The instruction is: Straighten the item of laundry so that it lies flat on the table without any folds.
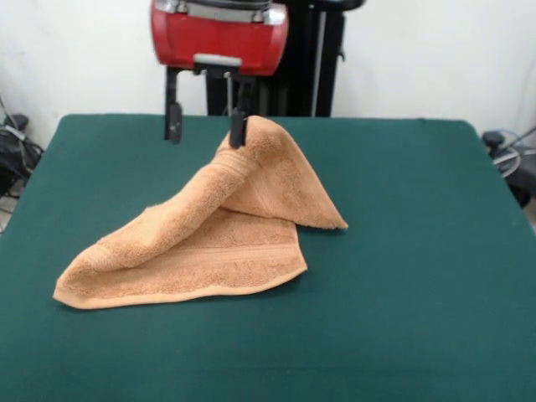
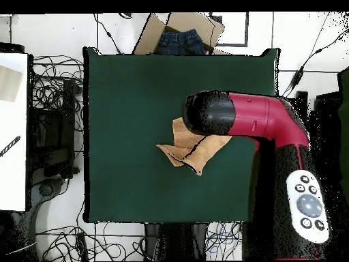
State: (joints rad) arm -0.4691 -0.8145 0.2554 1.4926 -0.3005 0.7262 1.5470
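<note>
The tan-orange towel [image 1: 218, 239] lies crumpled on the dark green table [image 1: 419, 251], left of centre. One part rises in a tent-like peak with a fold hanging down to the right; the lower layer spreads toward the near left. My gripper [image 1: 205, 138] is well above the towel with its fingers wide apart. Neither finger [image 1: 238, 127] touches the towel. In the overhead view the red arm [image 2: 252, 119] covers the gripper and part of the towel [image 2: 187, 153] near the middle of the table [image 2: 123, 102].
The robot's black pedestal [image 1: 314, 59] stands at the table's far side. In the overhead view a cardboard box holding jeans [image 2: 180, 37] sits beyond the far edge. Cables [image 2: 54, 89] and a white surface [image 2: 12, 136] lie to the left.
</note>
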